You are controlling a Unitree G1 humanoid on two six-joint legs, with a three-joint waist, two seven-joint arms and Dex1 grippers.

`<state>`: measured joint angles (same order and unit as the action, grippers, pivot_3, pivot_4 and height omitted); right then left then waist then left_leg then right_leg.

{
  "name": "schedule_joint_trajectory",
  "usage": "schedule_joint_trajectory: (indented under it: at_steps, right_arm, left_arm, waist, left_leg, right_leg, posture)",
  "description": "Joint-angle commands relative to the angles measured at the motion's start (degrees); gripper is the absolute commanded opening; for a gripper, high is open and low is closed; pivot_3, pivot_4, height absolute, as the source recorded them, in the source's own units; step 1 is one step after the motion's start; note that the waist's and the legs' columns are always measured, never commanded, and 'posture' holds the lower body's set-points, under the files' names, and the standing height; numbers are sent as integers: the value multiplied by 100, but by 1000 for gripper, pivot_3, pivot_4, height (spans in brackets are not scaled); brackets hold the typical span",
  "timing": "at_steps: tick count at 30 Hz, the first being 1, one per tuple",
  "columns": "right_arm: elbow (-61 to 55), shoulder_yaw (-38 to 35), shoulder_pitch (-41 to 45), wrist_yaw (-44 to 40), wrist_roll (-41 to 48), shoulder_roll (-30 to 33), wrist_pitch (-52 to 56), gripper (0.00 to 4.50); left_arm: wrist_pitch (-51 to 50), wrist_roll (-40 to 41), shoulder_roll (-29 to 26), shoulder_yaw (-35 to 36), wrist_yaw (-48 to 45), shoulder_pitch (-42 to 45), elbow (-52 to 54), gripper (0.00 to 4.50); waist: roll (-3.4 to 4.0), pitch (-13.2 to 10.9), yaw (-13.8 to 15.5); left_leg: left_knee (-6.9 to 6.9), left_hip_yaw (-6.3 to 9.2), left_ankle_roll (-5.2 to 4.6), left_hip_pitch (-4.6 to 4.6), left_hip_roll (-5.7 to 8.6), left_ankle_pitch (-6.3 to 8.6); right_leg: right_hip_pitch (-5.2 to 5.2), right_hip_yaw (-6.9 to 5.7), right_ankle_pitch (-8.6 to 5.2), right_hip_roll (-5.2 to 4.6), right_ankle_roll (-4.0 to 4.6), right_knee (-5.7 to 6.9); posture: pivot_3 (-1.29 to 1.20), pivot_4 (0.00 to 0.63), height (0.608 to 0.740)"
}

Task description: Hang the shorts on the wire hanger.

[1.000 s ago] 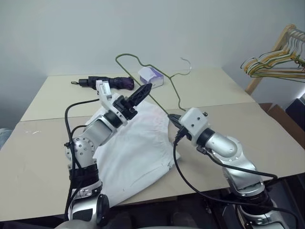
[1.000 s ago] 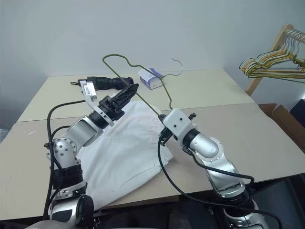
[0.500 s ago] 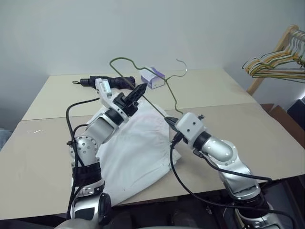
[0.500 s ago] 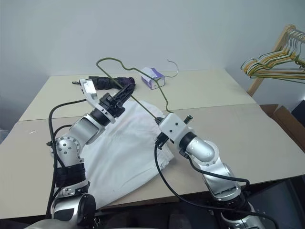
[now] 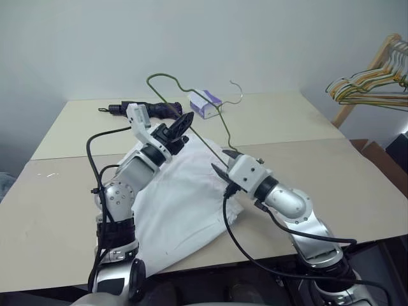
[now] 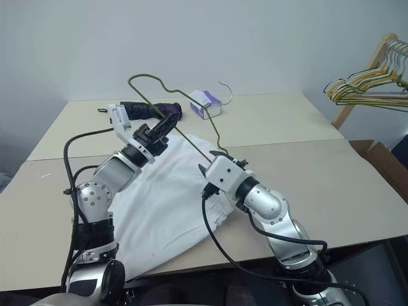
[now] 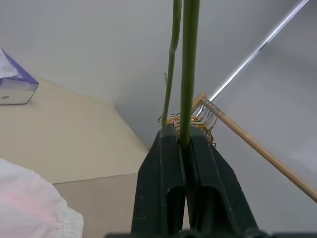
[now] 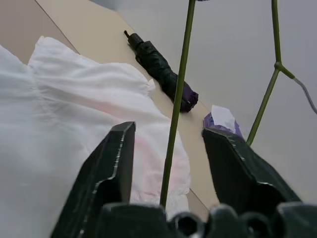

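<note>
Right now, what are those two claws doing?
Left gripper: shut on the wire hanger.
Right gripper: open, wire between its fingers, not gripped.

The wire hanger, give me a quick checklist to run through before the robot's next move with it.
1. Left gripper shut on the wire hanger: ok.
2. Right gripper open, its fingers apart from the wire between them: ok.
3. Hanger lifted clear of the shorts: ok.
4. Shorts lying spread on the table, not yet on the hanger: ok.
5. Umbrella and tissue box lie apart from the shorts: ok.
6. Grip firm enough for one-handed carrying: cannot tell.
</note>
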<state>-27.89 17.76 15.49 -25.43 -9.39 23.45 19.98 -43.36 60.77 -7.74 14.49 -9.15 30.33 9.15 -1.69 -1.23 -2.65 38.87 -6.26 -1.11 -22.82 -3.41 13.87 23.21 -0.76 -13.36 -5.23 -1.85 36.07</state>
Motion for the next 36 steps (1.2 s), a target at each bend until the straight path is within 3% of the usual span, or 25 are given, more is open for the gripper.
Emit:
schedule_joint_trajectory:
  at_steps: [1,3,9,12,14,17,23,36]
  right_arm:
    - [-90,-118,97,-220,201,-5,-62,3901]
    - [-220,-505,139,-436,834,-156,399,4478]
    - [-401,-1872,409,-2002,3447,471,1943,4478]
    - [178,-2422,824,-3093,4975,1245,3149,4478]
    - [644,-2410,1078,-3751,5442,1747,3573,4478]
    - [1275,-1996,1439,-4483,5544,2168,3642,4478]
    - [2204,-1268,2133,-4802,5130,1848,3324,4478]
    - [2131,-1128,2592,-4208,4961,1027,3192,4478]
  left_arm:
    - [178,-119,-258,4,-459,70,124,0]
    - [211,-302,-551,-62,-810,68,86,0]
    - [342,-353,-1534,5,-2598,67,3,0]
    - [206,73,-2080,260,-3885,115,-128,0]
    - [97,418,-2357,478,-4593,197,-240,0]
    - [45,706,-2597,649,-5209,394,-494,0]
    - [-2,860,-2629,681,-5566,603,-603,0]
    - [206,615,-2220,540,-5385,534,-436,0]
  waist:
    - [0,0,-3]
    - [0,0,-17]
    - [2,-2,12]
    - [6,-5,14]
    - [7,-8,1]
    - [7,-8,-4]
    - [7,-8,3]
    - [7,-8,18]
  left_leg:
    - [0,0,0,1,0,0]
    - [-1,0,0,1,-1,0]
    - [0,0,-2,-3,-1,1]
    - [-4,-1,-2,-2,-4,2]
    - [-3,-3,-2,-1,-7,1]
    - [-4,-5,-3,2,-12,2]
    - [-2,-6,-3,1,-11,2]
    - [-1,-5,-3,-9,-10,2]
  right_leg:
    - [0,0,0,0,0,0]
    - [0,0,0,1,0,0]
    - [1,-4,0,-3,0,-3]
    - [3,-7,-1,-2,3,-4]
    - [4,-6,-5,-2,14,-5]
    - [4,-6,-18,1,37,-4]
    - [3,-3,-1,2,5,-3]
    - [11,-5,-1,1,2,4]
  posture:
    - [-51,0,740]
    - [-43,0,740]
    - [-29,0,740]
    - [-22,0,740]
    - [-22,0,740]
    - [-20,0,740]
    - [-19,0,740]
    - [-23,0,740]
